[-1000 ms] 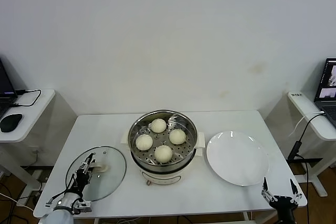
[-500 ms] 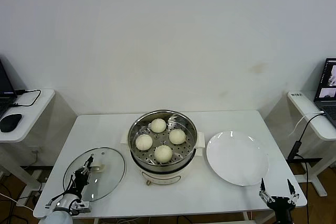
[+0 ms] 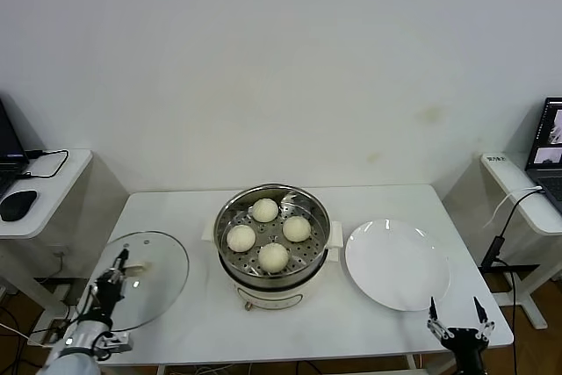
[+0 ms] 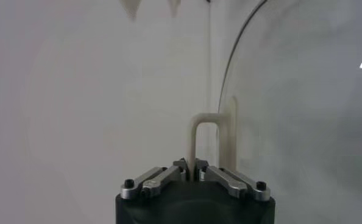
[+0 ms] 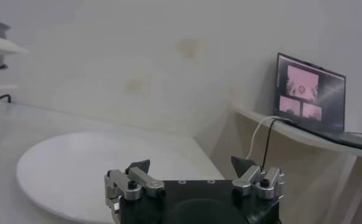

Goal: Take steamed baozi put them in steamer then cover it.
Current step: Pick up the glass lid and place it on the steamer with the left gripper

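Since the earlier frame, the round clear glass cover (image 3: 138,280) has shifted left, now overhanging the white tabletop's (image 3: 198,322) left edge. Round stainless-steel steamer (image 3: 273,233) stands at centre, holding four cream-white steamed baozi (image 3: 273,256). Flat white plate (image 3: 397,264) lies just right of it. Left tool (image 3: 111,275) is pinching the cover's cream handle (image 4: 206,137). Right tool (image 3: 456,314) hangs spread at the front right corner.

L hand (image 3: 117,271) grips cover (image 3: 140,279); 4 baozi (image 3: 273,256) in steamer (image 3: 273,233).
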Controlling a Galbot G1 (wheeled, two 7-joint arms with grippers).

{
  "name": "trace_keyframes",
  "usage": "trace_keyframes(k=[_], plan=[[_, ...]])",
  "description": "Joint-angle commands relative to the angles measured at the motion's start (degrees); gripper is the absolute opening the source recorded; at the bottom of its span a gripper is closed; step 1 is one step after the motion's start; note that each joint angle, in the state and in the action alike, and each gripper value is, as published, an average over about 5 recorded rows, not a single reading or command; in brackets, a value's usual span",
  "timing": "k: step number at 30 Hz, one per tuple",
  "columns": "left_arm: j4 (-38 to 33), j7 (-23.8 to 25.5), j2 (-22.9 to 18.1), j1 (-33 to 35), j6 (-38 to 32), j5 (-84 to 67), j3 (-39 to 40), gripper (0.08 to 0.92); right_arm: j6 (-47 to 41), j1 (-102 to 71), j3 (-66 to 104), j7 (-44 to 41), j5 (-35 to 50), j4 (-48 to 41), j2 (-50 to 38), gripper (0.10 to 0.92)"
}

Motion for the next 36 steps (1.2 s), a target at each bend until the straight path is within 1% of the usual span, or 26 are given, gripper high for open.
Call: trace_keyframes(k=[1, 5, 8, 13, 17, 21, 25, 30, 36], plan=[[-18.69, 9.71, 3.99, 5.46, 8.08, -6.66, -7.81, 0.142, 0.23, -0.52, -0.94, -0.06, -0.77, 0.73, -0.16, 0.823], [-24.79, 13.40, 6.13, 5.24, 11.33, -10.14, -4.35, 0.142, 0.50, -0.63, -1.64, -0.05, -1.60, 0.73, -0.07, 0.823], [-27.99, 15.41, 8.45, 3.86, 14.48, -11.50, 1.86, 0.142, 0.74, -0.57, -2.13, 0.03, -2.71, 0.62, 0.07, 0.823], [-30.01, 16.14, 11.25, -2.52, 19.27, -10.38, 13.05, 0.142, 0.88, -0.55, -3.02, 0.31, -4.82, 1.01, 0.71, 0.823], [-28.91, 16.46, 11.34, -9.31, 22.62, -8.27, 21.61, 0.142, 0.92, -0.25, -4.07, 0.72, -6.95, 0.91, 1.73, 0.823], [-26.65, 18.11, 9.81, -15.76, 26.01, -5.53, 29.10, 0.142, 0.85, 0.21, -5.10, 1.32, -9.27, 0.63, 2.64, 0.823], [-24.85, 21.26, 6.54, -21.01, 28.91, -1.39, 34.49, 0.142, 0.80, 0.86, -6.28, 2.26, -11.68, 0.25, 3.07, 0.823], [-23.82, 25.72, 1.97, -24.64, 31.73, 4.64, 38.77, 0.142, 1.16, 1.25, -7.66, 3.00, -13.63, -0.68, 3.15, 0.823], [-20.77, 28.59, -2.72, -28.14, 33.62, 9.18, 42.64, 0.142, 1.60, 1.96, -8.20, 3.36, -14.36, -2.49, 3.17, 0.823]])
